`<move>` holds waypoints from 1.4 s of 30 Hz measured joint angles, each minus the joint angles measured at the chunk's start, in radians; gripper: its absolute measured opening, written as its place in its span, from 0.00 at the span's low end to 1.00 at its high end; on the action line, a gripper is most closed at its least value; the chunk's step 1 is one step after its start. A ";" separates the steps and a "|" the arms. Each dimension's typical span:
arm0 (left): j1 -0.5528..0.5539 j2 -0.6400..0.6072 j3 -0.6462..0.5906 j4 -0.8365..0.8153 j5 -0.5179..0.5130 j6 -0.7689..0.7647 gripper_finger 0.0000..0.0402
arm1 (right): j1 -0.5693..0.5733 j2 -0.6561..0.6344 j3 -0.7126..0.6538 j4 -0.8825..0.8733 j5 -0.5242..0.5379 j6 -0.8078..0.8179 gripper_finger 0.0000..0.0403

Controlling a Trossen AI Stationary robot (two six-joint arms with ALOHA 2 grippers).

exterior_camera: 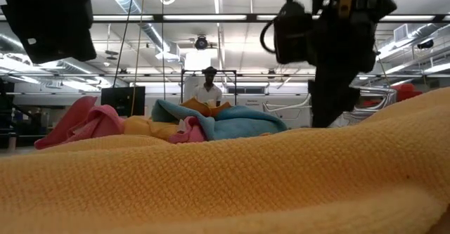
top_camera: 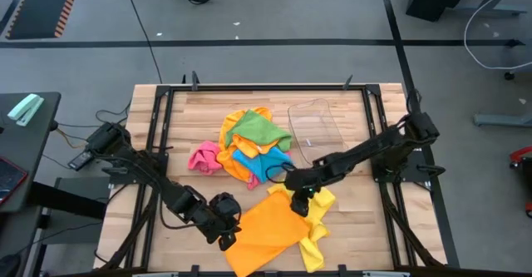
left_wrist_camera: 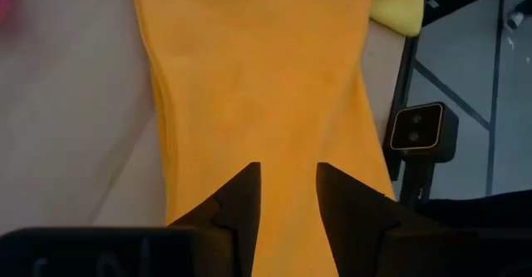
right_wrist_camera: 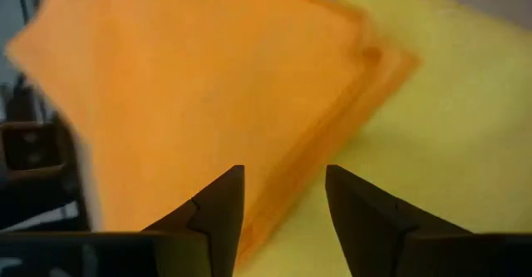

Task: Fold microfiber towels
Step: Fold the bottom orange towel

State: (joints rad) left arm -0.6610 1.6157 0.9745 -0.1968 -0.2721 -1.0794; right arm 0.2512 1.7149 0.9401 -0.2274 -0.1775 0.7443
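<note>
Two arms over a wood surface [top_camera: 349, 227] on grey floor; a person stands far behind. Orange towel [top_camera: 264, 234] lies at the front edge on a yellow towel [top_camera: 320, 206]; heap of towels [top_camera: 245, 148] mid-surface, clear tray [top_camera: 316, 127] beside. Left gripper [top_camera: 226, 237]: fingers parted, above the orange towel. Right gripper [top_camera: 301, 200]: fingers apart over its far corner.
</note>
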 joint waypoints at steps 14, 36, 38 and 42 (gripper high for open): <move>-0.005 0.000 0.000 -0.001 0.033 0.022 0.28 | -0.058 0.108 0.008 0.134 -0.085 0.032 0.49; -0.003 0.000 0.000 0.011 0.033 0.019 0.28 | -0.052 0.095 0.009 0.208 -0.056 0.041 0.14; -0.003 0.000 0.000 0.012 0.033 0.019 0.29 | -0.052 0.089 0.009 0.203 -0.056 0.041 0.06; 0.004 0.000 0.000 0.020 0.033 0.018 0.29 | -0.052 0.049 0.008 0.186 -0.027 0.042 0.02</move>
State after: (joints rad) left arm -0.6569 1.6157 0.9745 -0.1772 -0.2390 -1.0611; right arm 0.1993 1.7636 0.9485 -0.0410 -0.2041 0.7860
